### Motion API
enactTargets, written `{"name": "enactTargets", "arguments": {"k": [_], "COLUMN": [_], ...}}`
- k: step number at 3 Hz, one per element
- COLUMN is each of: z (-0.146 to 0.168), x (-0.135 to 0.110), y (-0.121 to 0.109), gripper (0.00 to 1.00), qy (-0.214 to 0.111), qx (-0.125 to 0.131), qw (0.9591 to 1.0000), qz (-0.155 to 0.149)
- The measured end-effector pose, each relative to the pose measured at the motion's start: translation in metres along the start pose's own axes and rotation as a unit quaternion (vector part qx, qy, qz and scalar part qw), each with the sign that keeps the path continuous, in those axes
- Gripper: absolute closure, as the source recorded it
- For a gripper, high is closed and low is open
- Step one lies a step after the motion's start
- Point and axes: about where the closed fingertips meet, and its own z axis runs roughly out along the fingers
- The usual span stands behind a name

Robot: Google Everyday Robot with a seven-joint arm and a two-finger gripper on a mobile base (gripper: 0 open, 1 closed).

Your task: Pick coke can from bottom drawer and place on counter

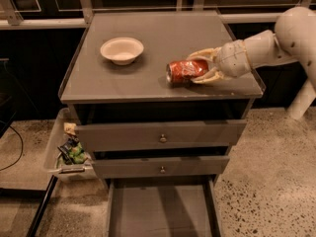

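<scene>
My gripper (195, 69) reached in from 3 o'clock over the counter (123, 83), its two fingers clamped on the coke can (183, 72). The can lay on its side between them, its silvery end pointing to 9 o'clock, near the front right edge. The white bowl (122, 50) sat at 10 o'clock from it, well apart. The bottom drawer (158, 211) stood open at 6 o'clock.
</scene>
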Motion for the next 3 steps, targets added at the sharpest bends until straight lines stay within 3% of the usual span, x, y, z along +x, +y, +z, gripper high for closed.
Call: {"name": "enactTargets", "arguments": {"k": [1,2,3], "z": [0.001,-0.016,-0.023], "x": [0.034,0.05,0.05], "y": [-0.017,-0.04,-0.048], "gripper": [1.0,1.0,1.0], "qy": [-0.017,-0.006,-0.003], "qx": [0.002,0.026,0.037], "qw": [0.9985,0.9964,0.9962], "qz": [0.053,0.08,0.078]}}
